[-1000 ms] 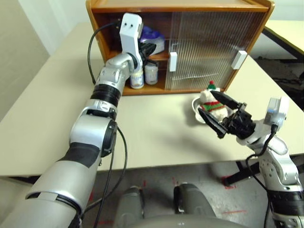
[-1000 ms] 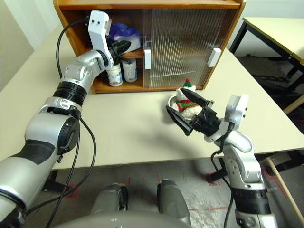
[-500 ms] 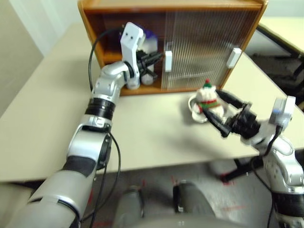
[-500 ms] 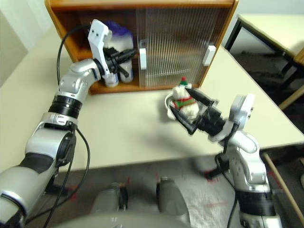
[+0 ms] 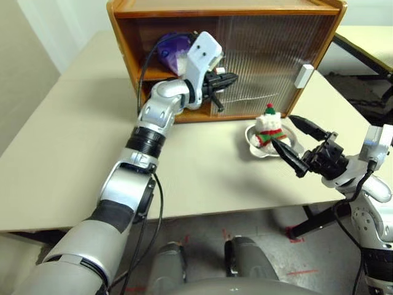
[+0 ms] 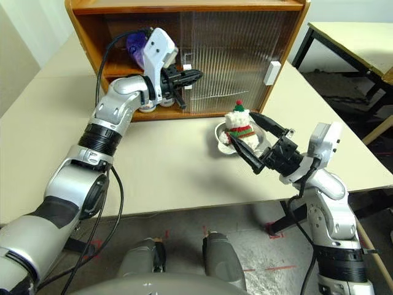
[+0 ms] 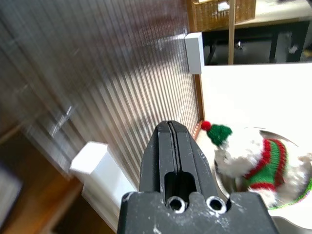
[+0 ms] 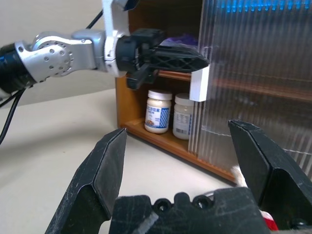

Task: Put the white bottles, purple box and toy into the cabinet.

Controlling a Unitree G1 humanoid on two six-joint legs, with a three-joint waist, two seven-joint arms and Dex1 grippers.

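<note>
Reaching for the toy [image 5: 270,128] in its dish [image 5: 256,146], the right gripper [image 5: 299,146], jaws apart, should straddle it squarely, while the left gripper [image 5: 225,82] stays jaws together by the cabinet [image 5: 319,43].

I find the head views evenly bright, with soft shadows on the table [image 5: 202,166] beneath both arms. The cabinet [image 5: 129,43] interior reads dim. In my left wrist view the ribbed door [image 7: 122,73] smears with blur (the toy [image 7: 253,156] is soft too).
</note>
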